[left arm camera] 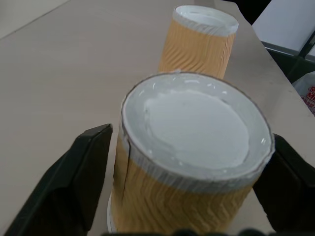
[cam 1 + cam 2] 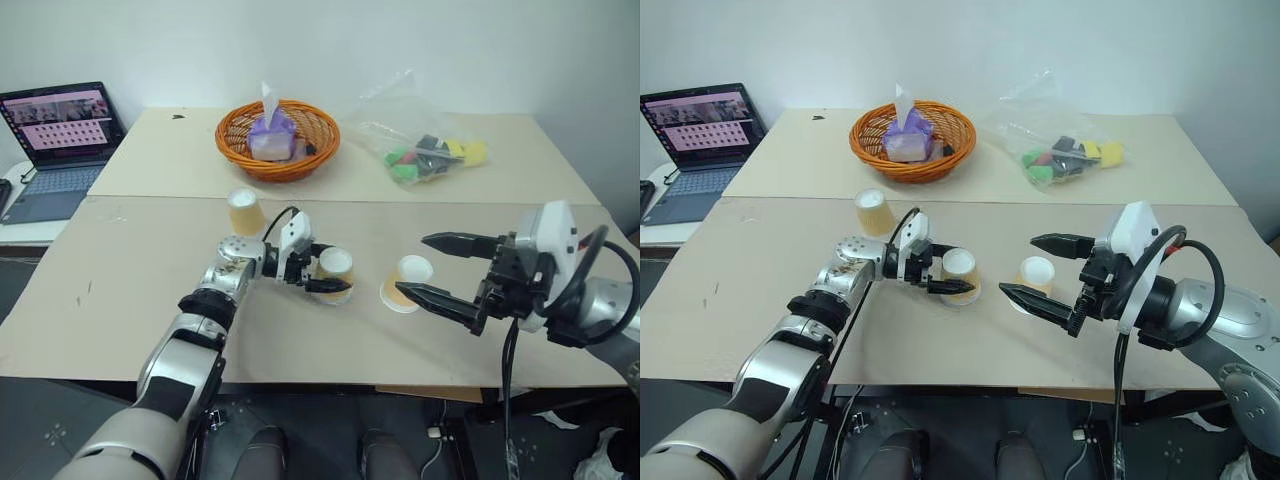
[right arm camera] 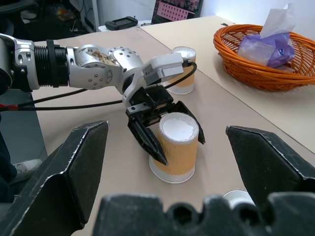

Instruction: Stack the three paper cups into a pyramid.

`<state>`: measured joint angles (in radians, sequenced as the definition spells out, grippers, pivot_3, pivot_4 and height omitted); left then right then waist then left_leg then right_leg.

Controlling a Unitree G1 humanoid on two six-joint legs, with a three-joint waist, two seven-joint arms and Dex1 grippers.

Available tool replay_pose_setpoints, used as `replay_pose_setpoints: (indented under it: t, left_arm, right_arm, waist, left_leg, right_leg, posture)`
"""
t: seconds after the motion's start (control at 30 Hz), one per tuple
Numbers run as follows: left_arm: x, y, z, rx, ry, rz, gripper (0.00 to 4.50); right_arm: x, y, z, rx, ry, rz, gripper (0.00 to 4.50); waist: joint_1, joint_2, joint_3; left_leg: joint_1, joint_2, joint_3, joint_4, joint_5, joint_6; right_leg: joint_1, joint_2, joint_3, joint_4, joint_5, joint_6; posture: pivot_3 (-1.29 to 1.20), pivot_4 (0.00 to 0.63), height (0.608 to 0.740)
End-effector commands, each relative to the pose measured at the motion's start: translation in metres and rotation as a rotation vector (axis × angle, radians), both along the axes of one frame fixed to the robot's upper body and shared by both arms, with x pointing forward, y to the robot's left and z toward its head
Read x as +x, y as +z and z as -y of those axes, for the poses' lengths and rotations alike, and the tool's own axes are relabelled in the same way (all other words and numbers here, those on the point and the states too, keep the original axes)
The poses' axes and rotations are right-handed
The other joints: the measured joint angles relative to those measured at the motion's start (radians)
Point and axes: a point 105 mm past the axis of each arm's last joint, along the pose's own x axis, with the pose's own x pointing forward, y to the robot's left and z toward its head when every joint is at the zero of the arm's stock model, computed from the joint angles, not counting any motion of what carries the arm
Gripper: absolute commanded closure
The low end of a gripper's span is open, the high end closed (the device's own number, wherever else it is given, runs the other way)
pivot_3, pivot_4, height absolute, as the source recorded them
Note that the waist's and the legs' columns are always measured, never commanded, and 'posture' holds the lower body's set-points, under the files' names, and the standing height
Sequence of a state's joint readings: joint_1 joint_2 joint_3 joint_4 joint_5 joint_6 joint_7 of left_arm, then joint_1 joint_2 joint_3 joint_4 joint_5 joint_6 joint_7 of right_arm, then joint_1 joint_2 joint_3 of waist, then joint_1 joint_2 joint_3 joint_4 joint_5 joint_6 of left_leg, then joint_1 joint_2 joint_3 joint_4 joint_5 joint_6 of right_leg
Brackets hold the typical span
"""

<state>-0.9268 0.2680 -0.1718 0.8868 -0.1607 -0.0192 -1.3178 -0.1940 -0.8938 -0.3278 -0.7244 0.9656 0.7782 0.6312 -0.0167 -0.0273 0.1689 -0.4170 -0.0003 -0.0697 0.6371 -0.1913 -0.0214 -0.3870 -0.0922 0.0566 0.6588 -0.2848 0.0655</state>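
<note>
Far left on a side desk: open laptop (image 2: 62, 140), screen showing a pink grid, text too small to read. Further right, on the tan table (image 2: 140, 290), first cup (image 2: 245, 211) standing upside down, alone, just in front of the orange wicker basket (image 2: 278, 139) holding a purple tissue pack (image 2: 271, 137).

Next along: left gripper (image 2: 322, 270) reaching in from the side, jaws spread wide on either side of the second cup (image 2: 335, 274), also upside down on the table. In the left wrist view, a gap visible between each finger and the cup wall, so no grip; apparently just set down or about to be taken, no telling which.

Then third cup (image 2: 408, 280), upside down, near the second but apart from it. Just beside it, right gripper (image 2: 432, 268) hovering level, jaws wide and empty. At the back, clear plastic bag (image 2: 420, 140) of coloured pieces.

Judged stage: base of the pyramid being laid, second and third cups side by side, nothing stacked yet. Likely next: close the gap between the base pair, then fetch the first cup from near the basket and seat it across both bases.

No legible brand or label; red print at the wrist view's edge unreadable.
</note>
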Motion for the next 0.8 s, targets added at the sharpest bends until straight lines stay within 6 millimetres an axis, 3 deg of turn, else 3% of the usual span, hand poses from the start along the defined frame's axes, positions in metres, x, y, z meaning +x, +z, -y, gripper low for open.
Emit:
replay_pose_setpoints:
  t: [0.03,0.2,0.4,0.47,0.53,0.6,0.67,0.73,0.8]
  left_arm:
    - [0.005,0.033,-0.008,-0.057,0.026,0.119,0.01]
    - [-0.015,0.072,-0.022,-0.078,0.002,0.238,0.01]
    - [-0.055,0.123,-0.042,-0.169,0.044,0.254,0.01]
    - [-0.055,0.14,-0.049,-0.266,0.146,0.26,0.01]
    - [-0.041,0.15,-0.062,-0.396,0.347,0.266,0.01]
    - [-0.007,0.14,-0.092,-0.461,0.769,0.312,0.01]
    - [0.007,0.117,-0.123,-0.427,1.151,0.402,0.01]
    - [0.007,0.085,-0.134,-0.349,1.34,0.402,0.01]
    - [0.004,0.053,-0.127,-0.281,1.4,0.367,0.01]
  right_arm:
    - [0.001,0.009,-0.003,-0.002,0.028,0.045,0.0]
    - [0.007,0.009,-0.006,0.004,0.058,0.04,0.0]
    - [0.009,0.013,-0.011,0.03,0.112,0.038,0.0]
    - [0.012,0.011,-0.011,0.024,0.115,0.033,0.0]
    - [0.015,0.009,-0.011,0.019,0.118,0.027,0.0]
    - [0.017,0.008,-0.012,0.019,0.126,0.024,0.0]
    - [0.018,0.009,-0.014,0.024,0.135,0.024,0.0]
    - [0.018,0.008,-0.016,0.03,0.15,0.023,0.0]
    - [0.019,0.007,-0.018,0.031,0.16,0.019,0.0]
  waist:
    - [-0.001,0.0,0.0]
    - [-0.006,0.0,0.0]
    - [-0.007,0.001,0.0]
    - [-0.005,0.001,0.0]
    - [-0.001,0.001,0.0]
    - [0.004,0.001,0.0]
    - [0.006,0.0,0.0]
    - [0.002,0.0,0.0]
    - [0.002,0.0,0.0]
  left_leg:
    - [0.0,0.0,0.0,0.0,0.0,0.0]
    - [0.0,0.0,0.0,0.0,0.0,0.0]
    - [0.0,0.001,-0.001,0.0,0.0,0.0]
    - [0.0,0.001,-0.001,0.001,0.0,0.0]
    - [0.0,0.001,-0.001,0.001,0.0,0.0]
    - [0.001,0.0,-0.001,0.002,0.0,0.0]
    - [0.001,0.0,-0.001,0.003,0.0,0.0]
    - [0.002,0.0,-0.001,0.003,0.0,0.0]
    - [0.001,0.0,-0.001,0.003,0.0,0.001]
  right_leg:
    - [0.0,0.0,0.0,0.0,0.0,0.0]
    - [-0.001,0.0,0.0,0.0,0.0,0.0]
    - [-0.001,0.0,0.0,0.001,0.0,0.0]
    - [0.0,0.0,0.0,0.002,0.0,0.0]
    - [0.0,0.0,0.0,0.002,0.0,0.0]
    - [0.001,0.0,0.0,0.002,0.0,0.0]
    - [0.002,0.0,0.0,0.001,0.0,0.001]
    - [0.002,0.0,0.001,0.0,0.0,0.0]
    - [0.0,0.0,0.002,0.001,0.0,0.0]
  posture:
    - [0.0,0.15,0.74]
    - [0.0,0.15,0.74]
    - [0.0,0.15,0.74]
    - [0.0,0.15,0.74]
    - [0.0,0.15,0.74]
    - [0.0,0.15,0.74]
    - [0.0,0.15,0.74]
    - [0.0,0.15,0.74]
    - [0.0,0.15,0.74]
